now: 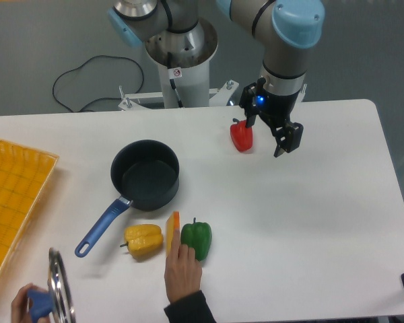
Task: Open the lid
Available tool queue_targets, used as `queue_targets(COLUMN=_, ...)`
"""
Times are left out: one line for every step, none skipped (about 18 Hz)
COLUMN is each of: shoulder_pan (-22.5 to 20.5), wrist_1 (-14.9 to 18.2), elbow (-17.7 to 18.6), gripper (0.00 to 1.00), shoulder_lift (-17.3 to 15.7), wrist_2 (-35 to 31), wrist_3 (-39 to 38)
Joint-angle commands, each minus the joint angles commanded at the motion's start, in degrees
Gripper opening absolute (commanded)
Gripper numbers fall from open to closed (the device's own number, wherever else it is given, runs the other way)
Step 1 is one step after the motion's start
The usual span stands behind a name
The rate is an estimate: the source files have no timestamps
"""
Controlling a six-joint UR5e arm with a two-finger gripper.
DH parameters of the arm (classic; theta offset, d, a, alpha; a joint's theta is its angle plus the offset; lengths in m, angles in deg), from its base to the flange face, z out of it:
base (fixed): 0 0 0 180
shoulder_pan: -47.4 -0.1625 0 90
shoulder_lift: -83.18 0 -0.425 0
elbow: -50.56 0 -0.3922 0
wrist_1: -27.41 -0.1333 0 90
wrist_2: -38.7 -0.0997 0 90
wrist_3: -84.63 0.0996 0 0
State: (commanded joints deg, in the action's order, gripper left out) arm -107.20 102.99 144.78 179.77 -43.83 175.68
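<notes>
Glass lid [59,288]: held off saucepan [146,174] by a hand [28,304] (pan uncovered). End effector [268,134]: open, empty, beside red pepper [241,136].

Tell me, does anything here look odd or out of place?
Yes. A person's hand holds the lid on edge at the table's lower left corner, away from the open saucepan. Another hand stands a yellow slab upright between two peppers. The robot's tool hangs idle beside the red pepper.

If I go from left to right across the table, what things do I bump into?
Yellow basket → lid → saucepan → green pepper → red pepper → end effector.
</notes>
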Motion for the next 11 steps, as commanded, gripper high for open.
queue_targets(shoulder_pan=0.0, wrist_1=0.0, elbow=0.0, gripper=1.0, shoulder_lift=0.0, wrist_2=0.0, wrist_3=0.0)
queue_targets(shoulder_pan=0.0, wrist_1=0.0, elbow=0.0, gripper=1.0, shoulder_lift=0.0, wrist_2=-0.09, wrist_3=0.0)
queue_targets(shoulder_pan=0.0, wrist_1=0.0, elbow=0.09, gripper=1.0, shoulder_lift=0.09, wrist_2=-0.09, wrist_3=0.0)
queue_targets(shoulder_pan=0.09, wrist_1=0.0, elbow=0.26, gripper=1.0, shoulder_lift=0.0, wrist_2=-0.26, wrist_3=0.09)
queue_targets(shoulder_pan=0.18, wrist_1=0.0, elbow=0.26, gripper=1.0, shoulder_lift=0.09, wrist_2=-0.35, wrist_3=0.09)
queue_targets(shoulder_pan=0.52, wrist_1=0.0, elbow=0.26, gripper=1.0, shoulder_lift=0.09, wrist_2=-0.44, wrist_3=0.0)
queue_targets(shoulder_pan=0.53, wrist_1=0.09, elbow=0.26, gripper=1.0, shoulder_lift=0.09, wrist_2=-0.53, wrist_3=0.0)
queue_targets(shoulder_pan=0.62, wrist_1=0.0, elbow=0.44, gripper=1.0, shoulder_lift=0.0, wrist_2=-0.53, wrist_3=0.0)
queue_targets(shoulder_pan=0.62, wrist_1=0.0, elbow=0.53, gripper=1.0, shoulder_lift=0.0, wrist_2=-0.53, wrist_3=0.0)
queue_targets(shoulder_pan=0.7, wrist_1=0.0, elbow=0.61, gripper=1.0, shoulder_lift=0.0, wrist_2=-0.61, wrist_3=0.0)
queue_targets(shoulder_pan=0.7, wrist_1=0.0, elbow=0.62, gripper=1.0, shoulder_lift=0.0, wrist_2=-0.62, wrist_3=0.0)
